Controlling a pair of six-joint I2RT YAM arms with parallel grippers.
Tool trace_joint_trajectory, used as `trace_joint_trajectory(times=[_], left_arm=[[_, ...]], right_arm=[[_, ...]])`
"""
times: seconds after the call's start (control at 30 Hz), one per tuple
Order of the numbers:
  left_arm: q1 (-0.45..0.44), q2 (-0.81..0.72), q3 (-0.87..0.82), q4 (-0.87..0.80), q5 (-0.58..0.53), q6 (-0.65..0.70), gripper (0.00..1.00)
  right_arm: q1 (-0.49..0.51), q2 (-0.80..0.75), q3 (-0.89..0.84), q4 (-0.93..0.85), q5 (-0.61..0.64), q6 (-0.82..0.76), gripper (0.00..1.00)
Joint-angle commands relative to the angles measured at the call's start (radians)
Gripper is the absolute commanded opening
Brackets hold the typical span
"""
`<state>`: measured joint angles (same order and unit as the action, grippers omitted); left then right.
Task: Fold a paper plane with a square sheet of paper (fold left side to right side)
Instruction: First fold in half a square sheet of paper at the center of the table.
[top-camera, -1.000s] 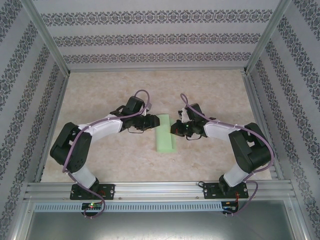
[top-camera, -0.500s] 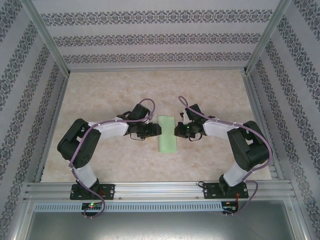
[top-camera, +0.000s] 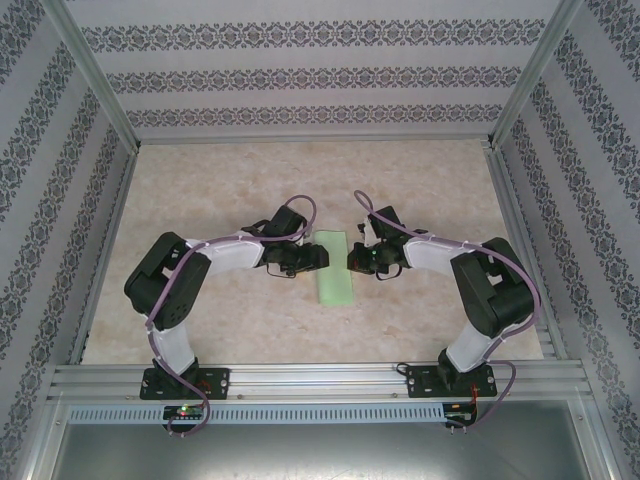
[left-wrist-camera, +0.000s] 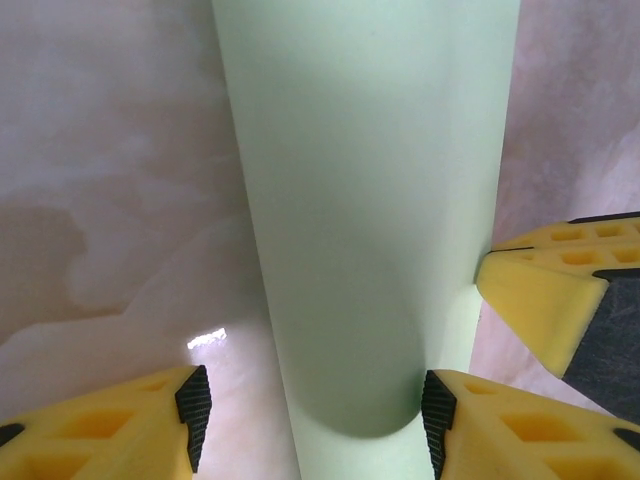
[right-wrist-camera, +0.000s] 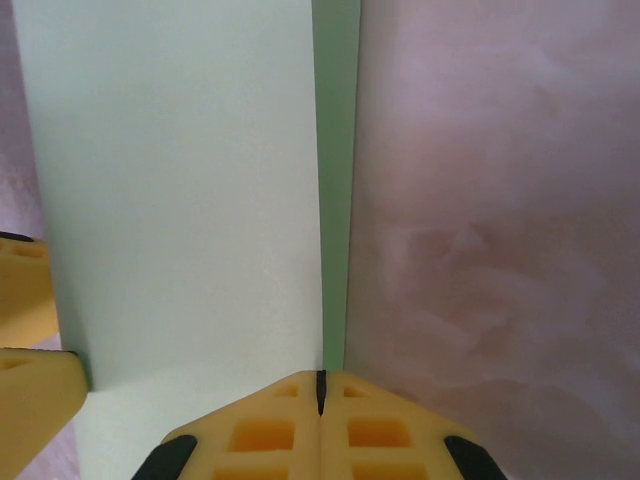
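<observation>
The square sheet of paper (top-camera: 335, 268) sits mid-table, doubled into a narrow pale mint strip, smooth and matte. The left side bulges in a soft roll, not creased, and both wrist views crop its ends. The right gripper (right-wrist-camera: 320, 395) is clamped on its edge, though the pinch itself is hidden. The left gripper (left-wrist-camera: 310, 410) is spread wide around the roll. The marbled beige table (top-camera: 200, 200) looks glossy.

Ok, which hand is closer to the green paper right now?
Right, narrowly: the left hand, open, only straddles the green paper. The right hand, shut, sits at its right edge.
</observation>
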<state>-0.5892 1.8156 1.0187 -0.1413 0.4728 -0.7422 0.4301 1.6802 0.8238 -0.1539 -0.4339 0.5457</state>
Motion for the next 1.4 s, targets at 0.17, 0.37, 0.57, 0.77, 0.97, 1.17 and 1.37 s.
trace_joint_trajectory(times=[0.17, 0.37, 0.57, 0.77, 0.97, 1.17, 1.37], left_arm=[[-0.018, 0.028, 0.037, -0.014, -0.038, -0.006, 0.57], [-0.020, 0.043, 0.045, -0.070, -0.084, 0.014, 0.51], [-0.023, 0.058, 0.047, -0.100, -0.108, 0.031, 0.51], [-0.031, 0.078, 0.066, -0.129, -0.113, 0.053, 0.51], [-0.044, 0.097, 0.096, -0.172, -0.126, 0.084, 0.50], [-0.052, 0.117, 0.118, -0.190, -0.130, 0.096, 0.51], [-0.060, 0.138, 0.136, -0.188, -0.125, 0.103, 0.52]], right_arm=[[0.019, 0.024, 0.032, -0.012, -0.004, -0.021, 0.04], [0.007, -0.032, 0.013, -0.021, 0.022, -0.028, 0.24], [-0.048, -0.198, -0.065, -0.037, 0.134, -0.036, 0.42], [-0.108, -0.398, -0.164, -0.024, 0.216, -0.024, 0.55], [-0.146, -0.537, -0.212, -0.047, 0.256, -0.025, 0.68], [-0.180, -0.611, -0.244, -0.020, 0.190, 0.008, 0.87], [-0.196, -0.626, -0.262, 0.021, 0.133, 0.036, 0.98]])
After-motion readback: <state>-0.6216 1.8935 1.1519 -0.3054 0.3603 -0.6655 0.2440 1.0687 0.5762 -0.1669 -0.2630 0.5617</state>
